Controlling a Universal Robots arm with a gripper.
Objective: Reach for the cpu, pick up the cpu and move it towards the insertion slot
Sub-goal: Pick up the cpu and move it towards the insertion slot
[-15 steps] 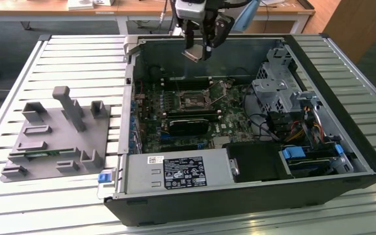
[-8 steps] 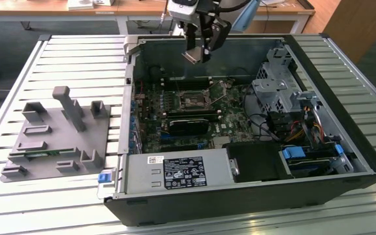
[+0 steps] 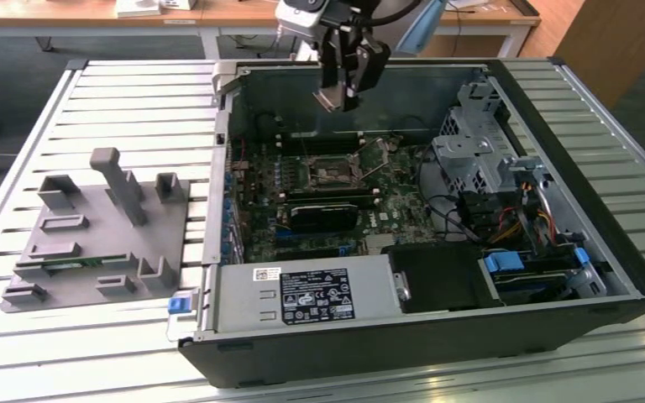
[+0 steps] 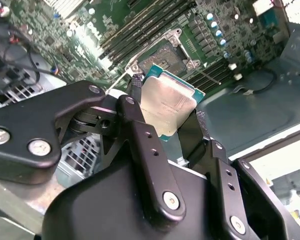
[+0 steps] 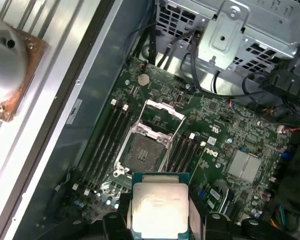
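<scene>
The cpu (image 4: pixel 167 107), a thin square chip with a shiny silver top and teal-green rim, is pinched at two opposite edges by the black fingers (image 4: pixel 134 87) of my gripper (image 4: pixel 167 106). In the first wrist view the cpu (image 5: pixel 160 210) hangs above the green board. Just beyond it is the insertion slot (image 5: pixel 147 150), with its silvery frame flipped open and a dark centre. In the exterior view my gripper (image 3: pixel 339 102) hovers over the back of the open computer case, above and behind the insertion slot (image 3: pixel 332 172).
Around the slot are memory slots (image 5: pixel 107 142), a metal drive cage (image 3: pixel 479 151) with cables, and a power supply (image 3: pixel 300 294) at the case front. A grey fixture (image 3: pixel 98 227) holding a green strip (image 3: pixel 70 267) sits on the slatted table at the exterior view's left.
</scene>
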